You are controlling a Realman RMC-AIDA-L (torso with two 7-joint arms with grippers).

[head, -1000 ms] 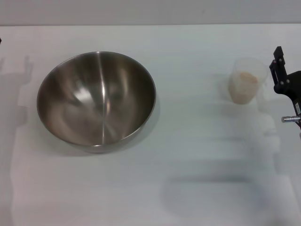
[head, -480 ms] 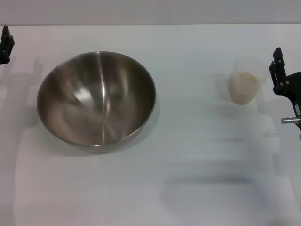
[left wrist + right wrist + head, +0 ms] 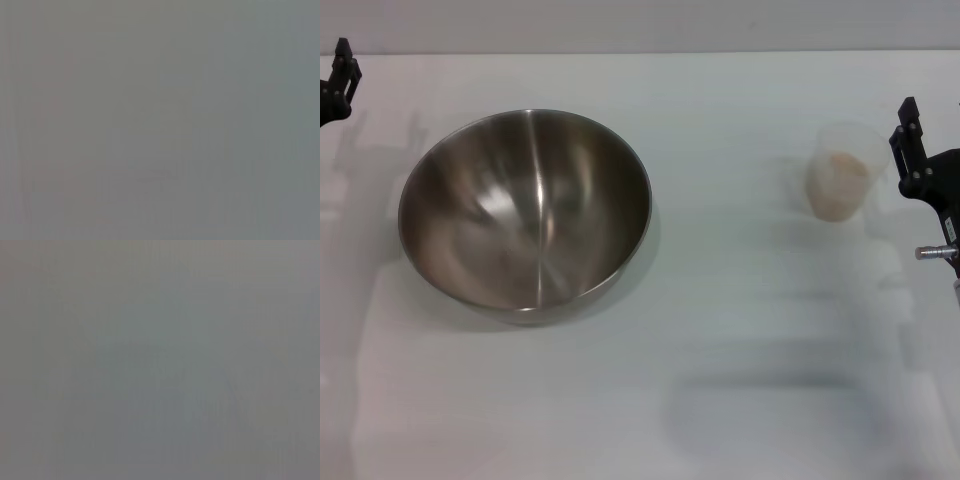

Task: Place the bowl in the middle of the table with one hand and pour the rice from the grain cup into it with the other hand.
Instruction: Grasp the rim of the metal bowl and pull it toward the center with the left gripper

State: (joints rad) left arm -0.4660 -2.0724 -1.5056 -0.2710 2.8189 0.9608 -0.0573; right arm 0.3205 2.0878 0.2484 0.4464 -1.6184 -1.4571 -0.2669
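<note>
The bowl (image 3: 525, 213) is seen on the left part of the table (image 3: 720, 380), not in the middle. It is empty. The grain cup (image 3: 841, 172) is standing upright far over on the right, well apart from the bowl. The rice (image 3: 840, 180) is seen inside the grain cup as a pale heap.

The left end effector (image 3: 338, 75) is seen at the far left edge, near the bowl but not touching it. The right end effector (image 3: 912, 150) is seen just beside the grain cup, on its right side. No touch can be made out. Only a small part of each is shown, but the left one is open. It cannot be told if the right one is open or closed.

Some things could go wrong from here. The grain cup is small and light, so it could be knocked over if it is bumped from the side, and rice would be spilled on the table. The bowl is shiny and round, so it could slip or tip if it is gripped only by its thin rim. If the rice is poured before the bowl is moved under it, grains could be dropped outside the bowl.

Everything named here is shown in the head view only. Nothing can be made out in either wrist view, only plain grey.
</note>
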